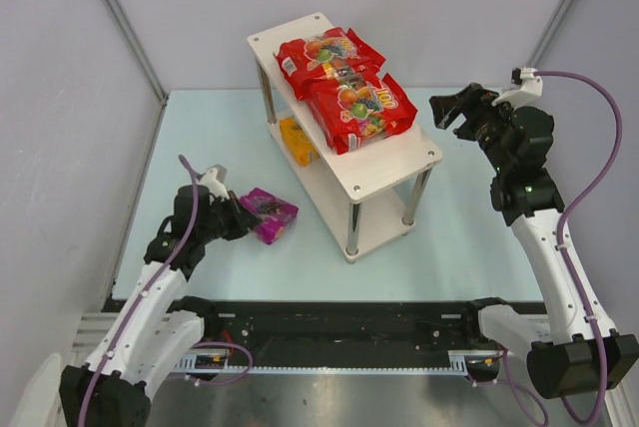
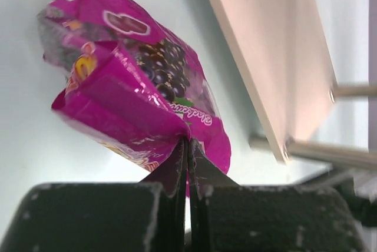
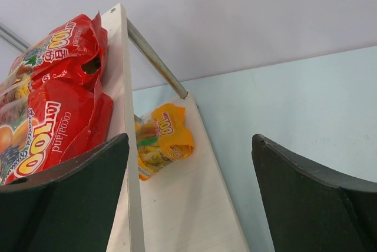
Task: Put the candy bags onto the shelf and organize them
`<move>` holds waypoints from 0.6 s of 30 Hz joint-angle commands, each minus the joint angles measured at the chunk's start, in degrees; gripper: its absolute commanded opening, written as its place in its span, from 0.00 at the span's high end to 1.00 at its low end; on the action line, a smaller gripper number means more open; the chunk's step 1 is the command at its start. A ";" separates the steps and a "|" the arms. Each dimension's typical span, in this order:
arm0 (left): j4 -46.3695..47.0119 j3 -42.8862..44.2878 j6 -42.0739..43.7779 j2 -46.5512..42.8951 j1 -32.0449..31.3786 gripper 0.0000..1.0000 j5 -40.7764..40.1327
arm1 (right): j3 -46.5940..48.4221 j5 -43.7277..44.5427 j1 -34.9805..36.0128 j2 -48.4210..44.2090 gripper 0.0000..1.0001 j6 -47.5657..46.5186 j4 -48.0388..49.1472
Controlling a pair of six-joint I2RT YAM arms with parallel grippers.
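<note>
Two red candy bags lie side by side on the top board of the white two-tier shelf; they also show in the right wrist view. The orange-yellow bag lies on the lower board, near its far end. The purple bag is held above the table left of the shelf. My left gripper is shut on the purple bag's near edge. My right gripper is open and empty, raised to the right of the shelf's top board.
The shelf stands diagonally mid-table on slim metal legs. Grey walls with metal corner posts enclose the pale table. A black rail runs along the near edge between the arm bases.
</note>
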 commanded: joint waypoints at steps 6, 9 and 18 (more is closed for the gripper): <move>-9.34 2.57 -2.43 -3.27 -9.99 0.87 -3.65 | 0.18 -0.93 -0.21 0.06 0.11 1.17 1.72; -14.09 4.33 -8.57 -6.87 -9.55 0.12 -17.06 | 0.18 -1.19 -0.21 0.50 0.11 1.44 1.89; -10.67 6.97 -14.49 -9.00 -5.77 0.00 -23.73 | 0.26 -1.46 -0.03 0.50 0.11 1.35 2.60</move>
